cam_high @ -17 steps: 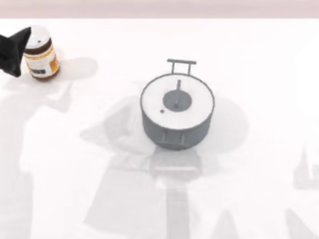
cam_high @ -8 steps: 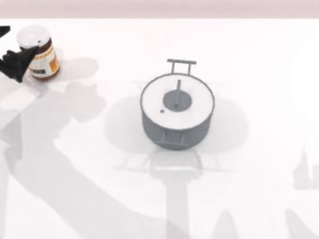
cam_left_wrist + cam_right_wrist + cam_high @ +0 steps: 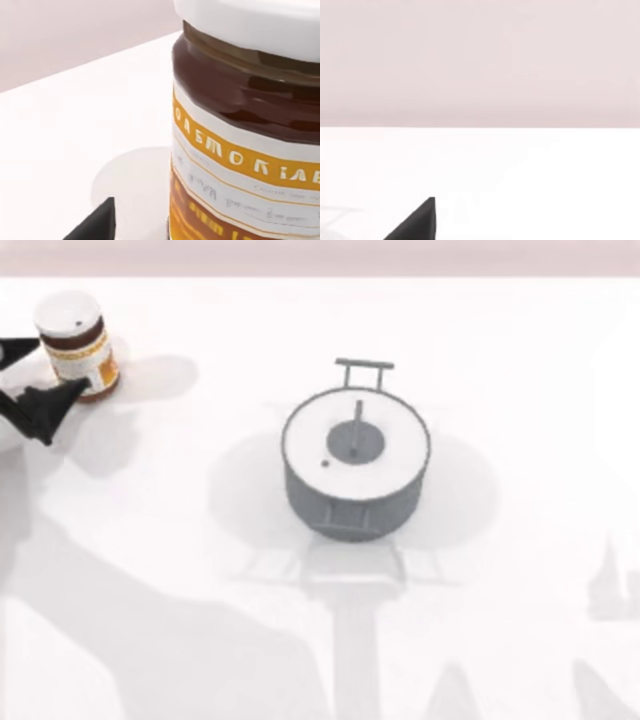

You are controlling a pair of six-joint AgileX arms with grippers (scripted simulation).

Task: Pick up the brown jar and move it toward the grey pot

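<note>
Well apart from the grey pot [image 3: 355,462], the brown jar [image 3: 78,345] sits between open left claw [image 3: 42,370] fingers.

A rendered simulation: bare white table [image 3: 520,360], flat pinkish backdrop [image 3: 480,60], no room features

Left end effector [image 3: 45,367] at the far left edge of the top view, black fingers spread apart, one tip above, one below. Right end effector out of the top view, only one black fingertip [image 3: 415,222] visible.
</note>
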